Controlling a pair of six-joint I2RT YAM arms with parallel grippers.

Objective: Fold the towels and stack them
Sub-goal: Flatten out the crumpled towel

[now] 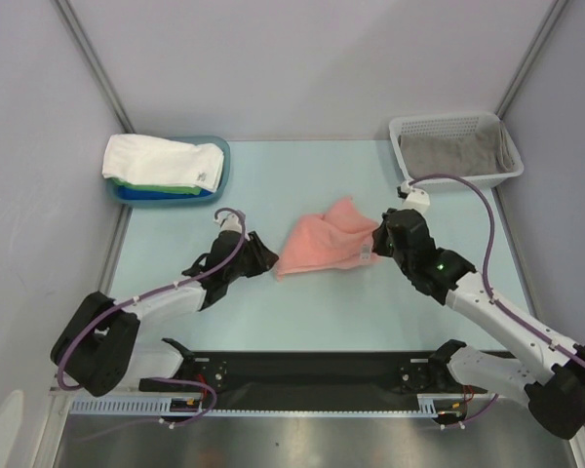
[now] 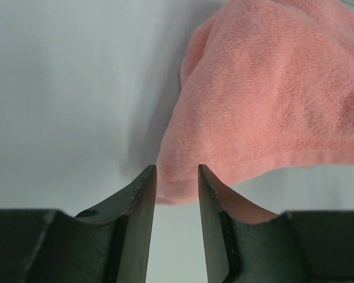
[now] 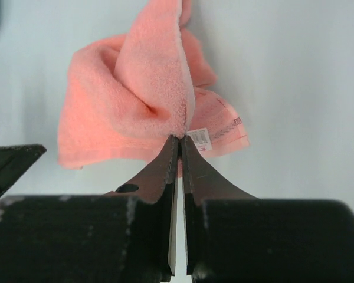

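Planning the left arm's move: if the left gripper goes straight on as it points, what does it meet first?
Most likely the near corner of the pink towel, just beyond the open left gripper; the depth is unclear.

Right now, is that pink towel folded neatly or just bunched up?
Bunched up. The pink towel lies crumpled with uneven ridges, and the right gripper pinches one raised fold near its white tag.

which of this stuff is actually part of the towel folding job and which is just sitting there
Part of the job:
- pink towel, pinched by the shut right end effector
- left end effector, open, near the towel's corner
- folded towels stacked in the blue tray
- grey towel in the white basket

Just lying about:
- blue tray
- white basket
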